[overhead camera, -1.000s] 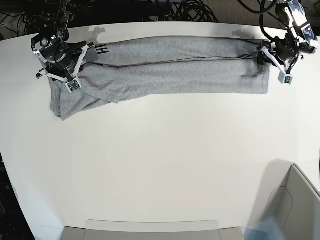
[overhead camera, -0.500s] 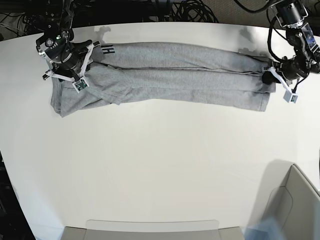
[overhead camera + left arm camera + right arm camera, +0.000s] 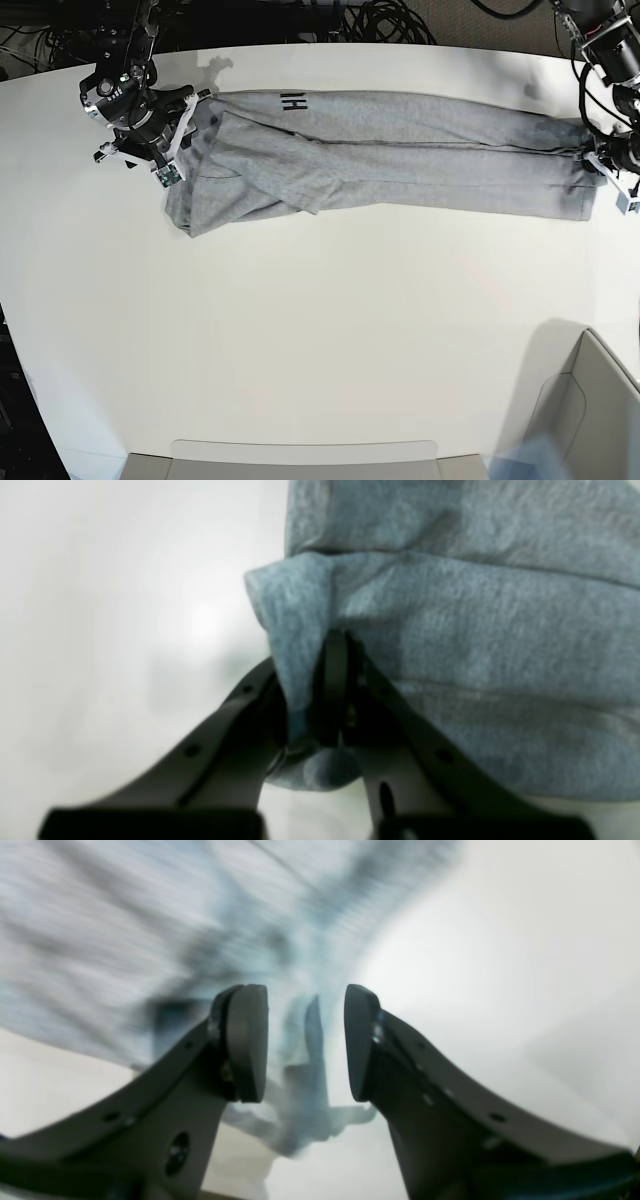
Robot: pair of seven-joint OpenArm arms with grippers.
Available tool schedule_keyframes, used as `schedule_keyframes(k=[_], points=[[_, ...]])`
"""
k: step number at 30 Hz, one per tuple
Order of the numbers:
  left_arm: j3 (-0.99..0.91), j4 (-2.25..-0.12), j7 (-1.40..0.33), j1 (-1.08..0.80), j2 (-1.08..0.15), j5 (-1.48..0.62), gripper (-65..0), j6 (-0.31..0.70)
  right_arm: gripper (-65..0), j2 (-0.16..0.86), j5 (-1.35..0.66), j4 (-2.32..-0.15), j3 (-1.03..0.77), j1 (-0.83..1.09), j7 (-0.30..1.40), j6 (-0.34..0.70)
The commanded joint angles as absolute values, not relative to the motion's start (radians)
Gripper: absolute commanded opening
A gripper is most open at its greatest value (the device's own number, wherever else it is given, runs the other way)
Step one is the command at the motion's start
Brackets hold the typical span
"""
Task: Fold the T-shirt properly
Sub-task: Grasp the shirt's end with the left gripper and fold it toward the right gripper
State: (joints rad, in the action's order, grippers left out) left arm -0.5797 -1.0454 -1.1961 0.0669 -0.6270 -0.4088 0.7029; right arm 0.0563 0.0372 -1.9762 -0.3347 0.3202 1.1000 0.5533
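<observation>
Base view: shirt [image 3: 400, 150] shows black "HI" lettering at 11 o'clock. Left hand [image 3: 320, 720] pinches its edge; right hand [image 3: 305, 1040] gapes apart, grasping nothing.

Black end effector [image 3: 305, 1050] fingers [image 3: 245, 1040], screw holes along arms; white brackets at wrists.

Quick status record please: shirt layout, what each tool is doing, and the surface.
T-shirt: long folded band across the table's far side, black lettering showing near one end
Left tool: shut on the T-shirt's edge, fabric pinched
Right tool: jaws apart, fabric blurred between them; grip unclear
Table: white
</observation>
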Motion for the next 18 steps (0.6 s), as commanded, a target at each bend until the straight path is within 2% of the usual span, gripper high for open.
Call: schedule_keyframes(k=[1, 5, 10, 18], points=[[-0.584, -1.079, -1.204, 0.082, -0.657, -0.387, -65.0, 0.698, -39.6, 0.050, 0.033, -1.997, -0.337, 0.315, 1.087, 0.553], [-0.584, -1.210, -1.211, 0.074, -0.650, -0.338, -65.0, 0.698, -39.6, 0.045, 0.030, -1.997, -0.334, 0.315, 1.086, 0.553], [-0.590, -1.368, -1.307, 0.070, -0.613, -0.332, -65.0, 0.698, -39.6, 0.045, 0.033, -1.997, -0.300, 0.314, 1.086, 0.553], [-0.584, -1.669, -1.396, -0.030, -0.492, -0.332, -65.0, 0.698, -39.6, 0.045, 0.035, -1.995, -0.263, 0.302, 1.086, 0.553]])
